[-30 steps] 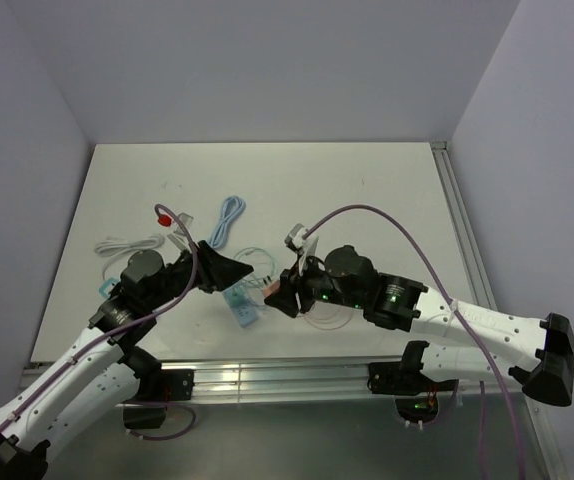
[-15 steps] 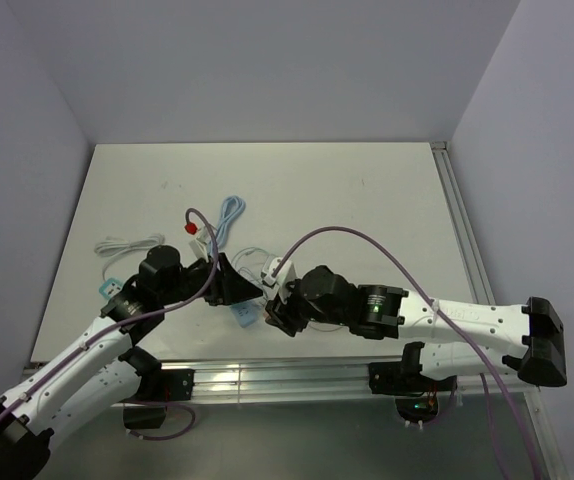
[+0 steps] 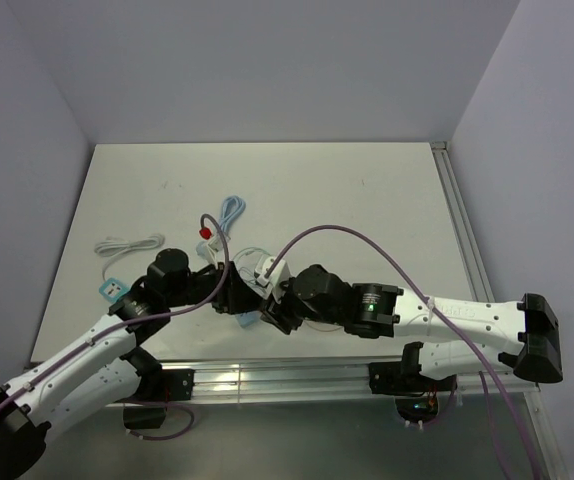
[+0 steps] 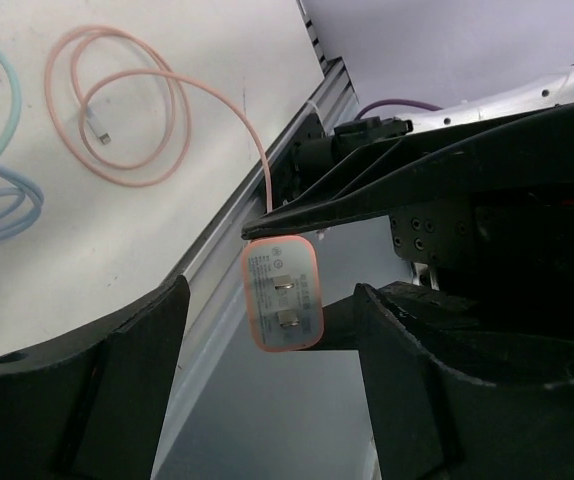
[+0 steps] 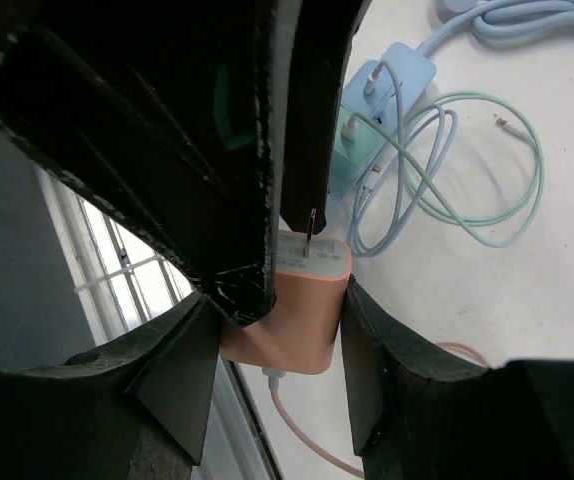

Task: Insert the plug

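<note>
- At the near edge of the tabletop (image 3: 347, 190), my right claw (image 5: 285, 335) is clamped on the sides of the pink plug (image 4: 282, 295), with the prongs bare and facing the left wrist camera.
- My left claw (image 4: 272, 300) stands open with a finger on each side of the plug. In the left wrist view it touches neither side.
- My biggest worry is a drop. The plug hangs over the tabletop, near its front edge. If the right claw lets go before the left has a firm hold, I judge the plug would fall onto the tabletop.
- In the right wrist view one left finger sits right beside a prong. Closing askew could press on that prong or twist the plug in the grip.
- The two claws are nose to nose, so any sideways nudge could knock them together.
- The power strip (image 5: 407, 72) lies on the tabletop just beyond, with plugs already in it and loose cables (image 5: 407, 175) looped over and beside it. Those could snag a finger or the pink cable. I cannot tell which socket is free.
- There is open tabletop toward the back and the right, and the walls are well apart from both arms. The near side is tight, with the rail just in front of the plug.
</note>
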